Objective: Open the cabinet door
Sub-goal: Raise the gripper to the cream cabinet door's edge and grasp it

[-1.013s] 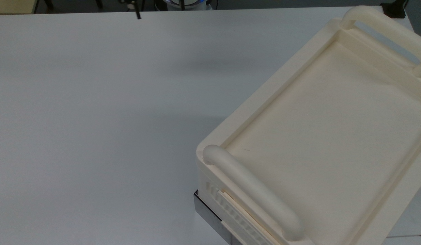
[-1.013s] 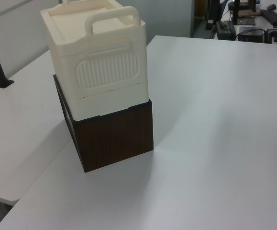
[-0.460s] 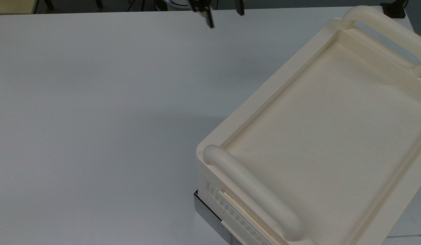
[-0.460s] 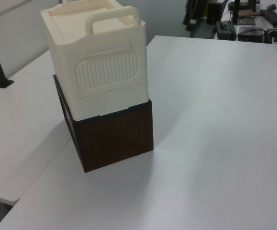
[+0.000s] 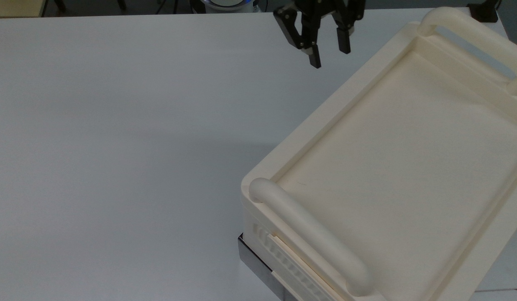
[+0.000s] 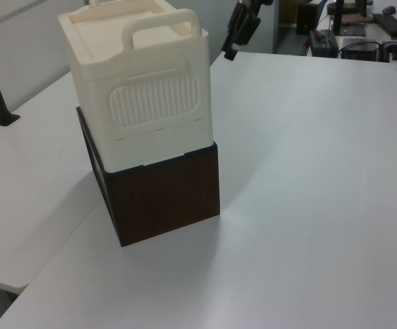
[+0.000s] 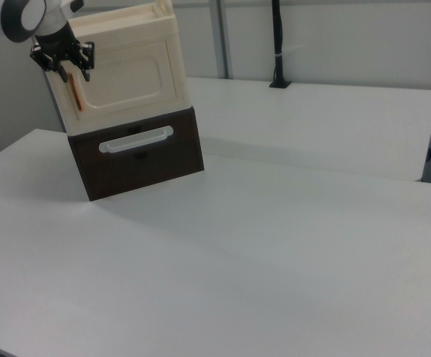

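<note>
Pincer (image 5: 328,53) now swinging in over tabletop (image 5: 116,125) far edge toward cabinet (image 5: 409,167), fingers spread, carrying nothing. Cabinet door (image 7: 129,74) sitting closed on cabinet face, slim orange handle (image 7: 77,95) right below pincer. Risk imo: fingers missing that thin bar, or shoving cabinet off brown box (image 7: 137,160).

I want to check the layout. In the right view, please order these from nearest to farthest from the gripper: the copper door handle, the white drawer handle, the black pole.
1. copper door handle, just below the gripper.
2. white drawer handle, lower on the dark box.
3. black pole, far toward the right view's right.
</note>
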Tool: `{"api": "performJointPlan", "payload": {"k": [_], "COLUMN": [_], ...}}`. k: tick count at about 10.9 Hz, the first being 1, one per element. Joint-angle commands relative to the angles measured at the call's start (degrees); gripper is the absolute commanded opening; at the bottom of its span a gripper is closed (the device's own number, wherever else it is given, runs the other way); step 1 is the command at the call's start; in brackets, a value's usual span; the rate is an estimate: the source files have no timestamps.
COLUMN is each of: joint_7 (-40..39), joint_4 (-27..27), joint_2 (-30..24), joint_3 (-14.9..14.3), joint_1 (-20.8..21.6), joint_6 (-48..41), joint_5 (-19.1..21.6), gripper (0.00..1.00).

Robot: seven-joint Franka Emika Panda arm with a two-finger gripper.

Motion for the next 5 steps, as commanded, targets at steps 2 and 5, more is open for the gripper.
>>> {"api": "performJointPlan", "payload": {"k": [2,5], "joint_7": [1.6,4.0], "joint_4": [1.2,1.2], "joint_2": [1.4,2.6], "joint_3": [0.5,1.7], "joint_1": [1.7,1.7], "joint_6": [2.4,5.6], "joint_5": [0.8,0.6], "gripper": [0.53,0.5]}}
